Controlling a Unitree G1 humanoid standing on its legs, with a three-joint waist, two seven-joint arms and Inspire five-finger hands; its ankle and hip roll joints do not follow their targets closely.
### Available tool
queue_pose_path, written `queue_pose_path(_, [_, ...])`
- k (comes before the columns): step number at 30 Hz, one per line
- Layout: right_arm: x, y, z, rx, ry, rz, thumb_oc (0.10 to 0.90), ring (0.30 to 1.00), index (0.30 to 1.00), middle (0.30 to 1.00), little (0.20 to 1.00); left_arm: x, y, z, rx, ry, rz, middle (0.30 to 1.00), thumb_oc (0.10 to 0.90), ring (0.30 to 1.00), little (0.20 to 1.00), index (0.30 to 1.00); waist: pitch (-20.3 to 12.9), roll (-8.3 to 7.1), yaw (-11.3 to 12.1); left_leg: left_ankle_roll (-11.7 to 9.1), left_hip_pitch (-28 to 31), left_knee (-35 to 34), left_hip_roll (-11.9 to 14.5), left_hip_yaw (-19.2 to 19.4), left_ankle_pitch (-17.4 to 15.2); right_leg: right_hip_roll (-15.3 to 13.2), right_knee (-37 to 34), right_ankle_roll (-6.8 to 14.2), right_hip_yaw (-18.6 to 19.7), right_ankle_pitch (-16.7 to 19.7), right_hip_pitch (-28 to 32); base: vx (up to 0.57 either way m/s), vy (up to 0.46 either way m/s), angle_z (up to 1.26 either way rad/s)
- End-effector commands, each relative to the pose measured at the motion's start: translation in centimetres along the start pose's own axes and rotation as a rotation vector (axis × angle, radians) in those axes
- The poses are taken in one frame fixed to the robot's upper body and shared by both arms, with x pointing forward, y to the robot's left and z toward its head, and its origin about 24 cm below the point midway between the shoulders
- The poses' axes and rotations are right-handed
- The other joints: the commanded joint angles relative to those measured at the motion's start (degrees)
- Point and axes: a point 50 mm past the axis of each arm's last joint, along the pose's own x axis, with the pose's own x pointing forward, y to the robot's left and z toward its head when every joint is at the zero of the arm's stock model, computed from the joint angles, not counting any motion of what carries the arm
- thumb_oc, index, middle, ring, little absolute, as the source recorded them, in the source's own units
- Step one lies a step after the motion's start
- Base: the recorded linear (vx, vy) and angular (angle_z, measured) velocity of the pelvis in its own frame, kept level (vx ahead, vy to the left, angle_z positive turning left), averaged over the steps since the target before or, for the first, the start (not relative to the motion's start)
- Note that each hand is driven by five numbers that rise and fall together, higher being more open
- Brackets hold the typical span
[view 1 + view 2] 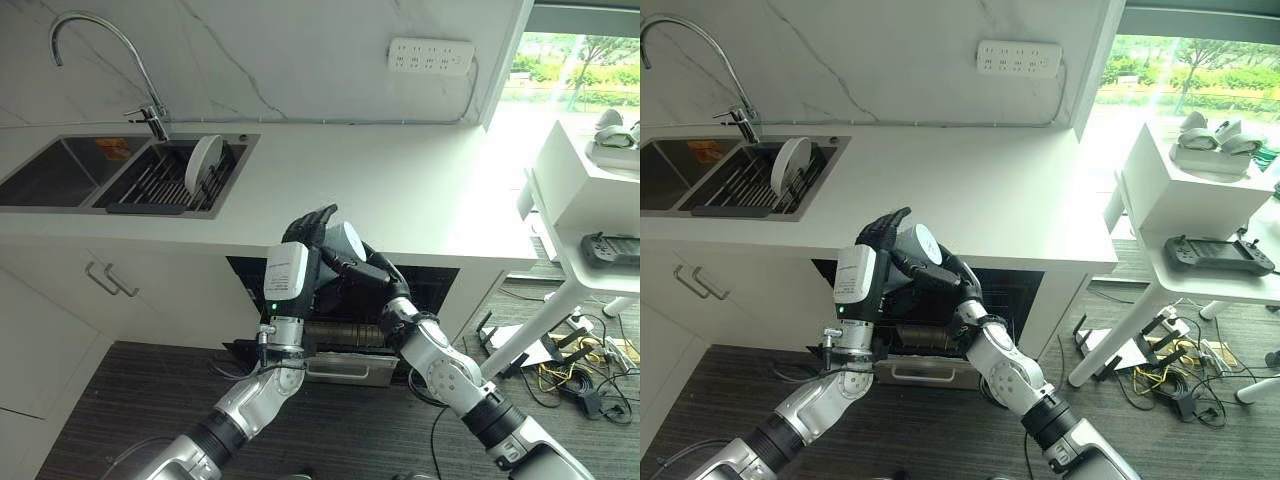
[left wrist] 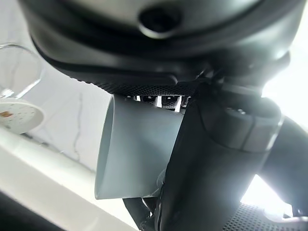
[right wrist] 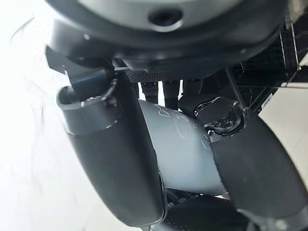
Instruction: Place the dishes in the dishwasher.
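Both robot hands meet in front of the tabletop's (image 1: 400,190) near edge, above the open dishwasher (image 1: 350,330), and both are wrapped around one grey cup (image 1: 343,240). The left robot hand (image 1: 310,232) comes up from the lower left, its dark fingers curled over the cup's left side; in its wrist view the cup (image 2: 137,154) lies across the palm with its open mouth turned sideways. The right robot hand (image 1: 368,268) reaches in from the lower right, and its fingers and thumb also close on the cup; in the right wrist view the cup's grey wall (image 3: 185,149) sits between the thumb and the curled fingers. The cup is held in the air, tilted, its flat base facing up and to the right, just above the dishwasher opening under the tabletop.

The dishwasher's dark cavity shows a pulled-out rack (image 1: 345,338) below the hands. Far to the left, a sink (image 1: 60,170) is set into the tabletop, with a curved faucet (image 1: 100,50) behind it. In the sink's right basin a white plate (image 1: 203,162) stands on edge in a drying rack (image 1: 165,185). A white power strip (image 1: 431,55) is fixed on the marble wall. To the right stands a white side table (image 1: 1200,200) with a dark controller (image 1: 1220,255) on its lower shelf.
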Motion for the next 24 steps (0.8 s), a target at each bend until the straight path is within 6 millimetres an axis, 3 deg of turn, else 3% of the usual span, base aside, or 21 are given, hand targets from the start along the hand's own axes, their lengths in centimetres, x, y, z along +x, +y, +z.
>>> queue_pose_path(1, [0.5,5.9,3.4,0.24,-0.198,0.202,0.4,0.3,0.3,0.3,0.3,4.5,2.0,4.8,-0.074,-0.269,0.193,0.9,0.8,0.9,0.9,0.9,-2.9,-1.23,-0.2,2.5,-0.9,5.5,1.0,1.0,-8.5,-1.4,-8.6,5.2,1.6,3.0,5.1,0.01,0.011,-0.05])
queue_pose_path(12, [0.3,5.6,3.2,0.323,-0.189,0.216,0.4,0.3,0.3,0.3,0.3,4.3,1.4,5.3,-0.05,-0.283,0.112,0.9,0.8,0.9,0.9,0.9,-2.9,-1.03,-1.0,2.7,-0.8,5.5,1.0,1.4,-8.6,-1.1,-8.6,5.3,2.1,3.0,4.9,0.0,0.001,0.0])
queue_pose_path(21, [-0.2,4.2,6.2,0.277,-0.423,0.098,0.4,0.3,0.3,0.3,0.3,3.9,1.2,4.9,0.007,-0.271,0.08,0.9,0.8,0.9,0.9,0.9,-2.6,-0.89,-1.3,2.7,-0.8,5.5,1.1,1.6,-8.6,-1.2,-8.6,5.4,2.2,3.1,4.7,0.0,0.0,0.0])
queue_pose_path(24, [-0.6,3.8,7.4,0.265,-0.483,0.087,0.4,0.3,0.3,0.3,0.3,3.5,0.7,5.1,-0.03,-0.293,-0.066,0.9,0.8,0.9,0.9,0.9,-2.5,-0.61,-1.4,2.8,-0.7,5.5,1.0,1.7,-8.6,-1.2,-8.6,5.5,2.3,3.2,4.7,0.0,0.0,0.0])
